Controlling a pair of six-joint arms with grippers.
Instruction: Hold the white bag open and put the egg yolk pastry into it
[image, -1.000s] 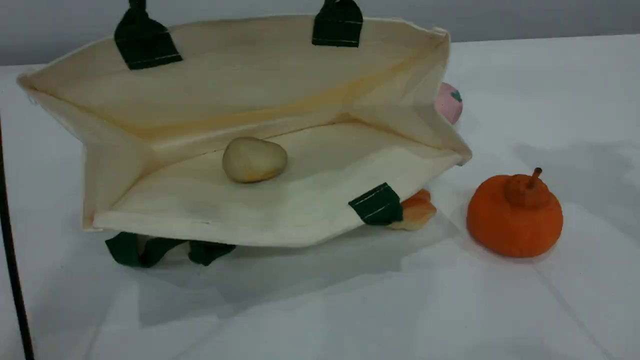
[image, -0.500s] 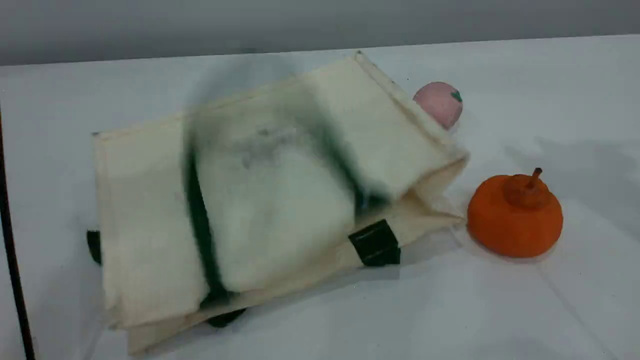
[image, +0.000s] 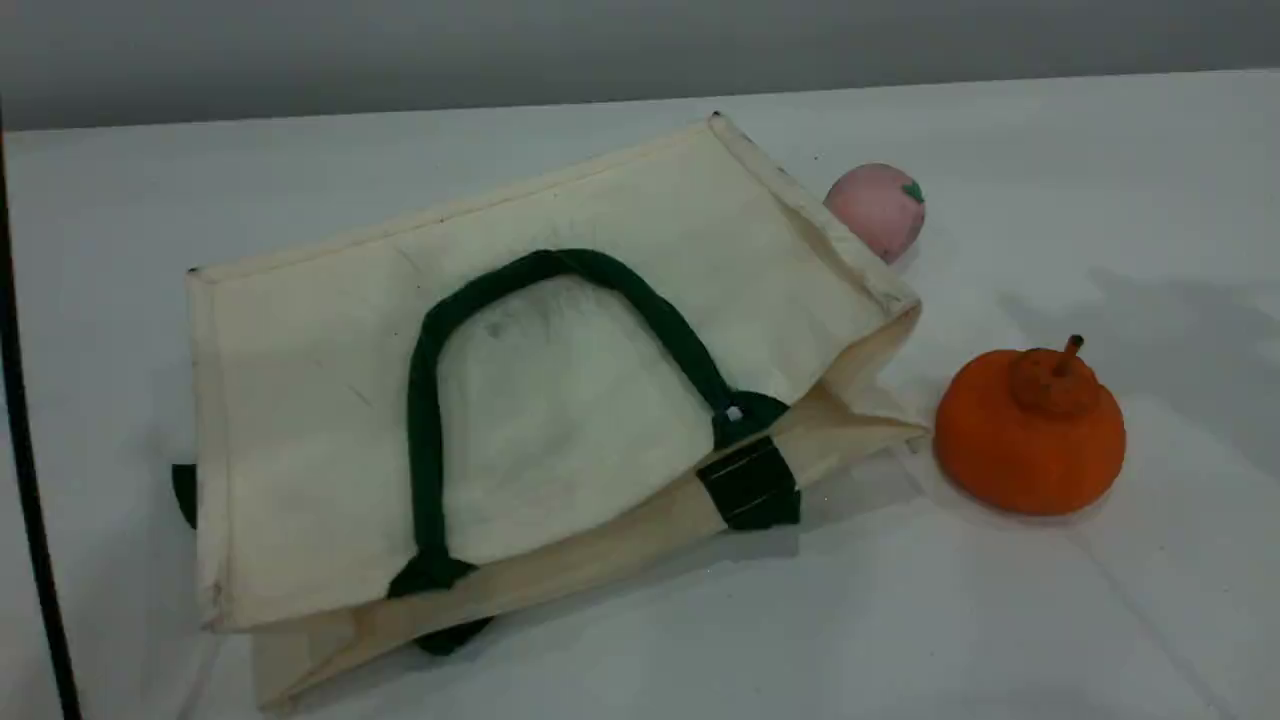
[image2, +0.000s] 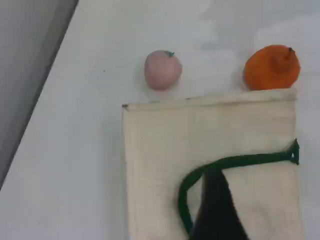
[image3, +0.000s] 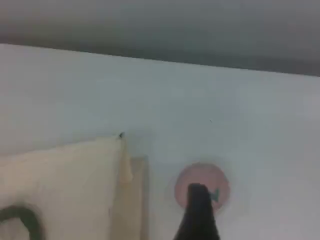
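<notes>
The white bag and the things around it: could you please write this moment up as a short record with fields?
white bag: lying flat on the table, mouth collapsed shut
top handle: dark green loop resting on the upper panel
egg yolk pastry: not visible in any view
pink ball: on the table just past the bag's far right corner
orange pumpkin-like item: upright, right of the bag's mouth
left pincer: above the bag, one dark fingertip showing, holding nothing
right pincer: above the pink ball, holding nothing

Scene view slants down across the table — both wrist views look down from above, sharing the pink ball (image: 878, 208)
</notes>
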